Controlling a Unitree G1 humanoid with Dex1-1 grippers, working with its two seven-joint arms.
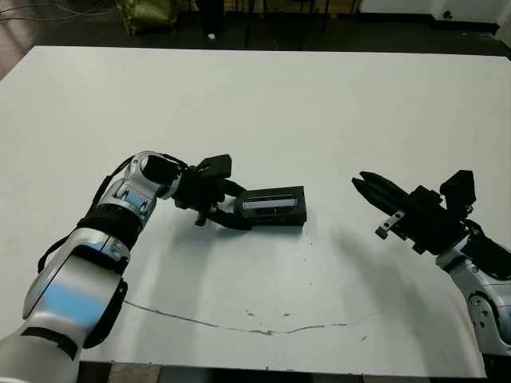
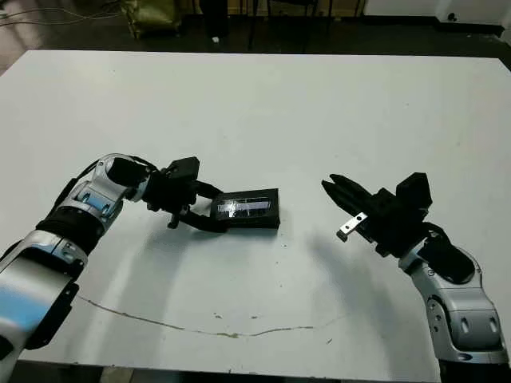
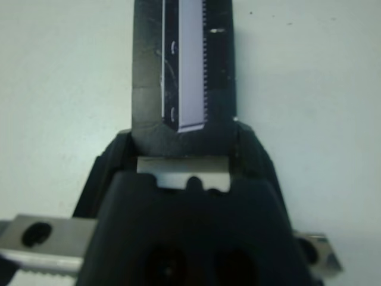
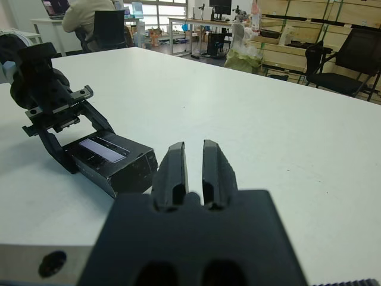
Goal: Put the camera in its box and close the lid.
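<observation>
Left eye view looks down on the white desk [image 1: 255,104], with my two arms reaching in from the near corners. My left claw [image 1: 231,209] is stretched out low over the desk, its two black fingers [image 1: 236,223] set either side of the near end of the lid [image 1: 275,206], which lies flat on top of the box [image 4: 128,174] so the two read as one closed black block. The long pale glossy strip along the lid's face runs in line with my reach. From my left wrist I see that strip running straight away from me, with the end of the block seated between my fingers [image 3: 253,155] and a little short of the claw's body, so this claw is pinching the closed box by its end.

My right claw [image 1: 369,185] hangs above the desk, well apart from the box and to its right, pointing toward it. In the right wrist view its two fingers [image 4: 172,170] stand close side by side with only a thin slit between them, pressed together on nothing.

I cannot see the camera anywhere; with the lid down, the box's inside is hidden.

A thin crack line [image 1: 239,323] crosses the desk near its front edge.
</observation>
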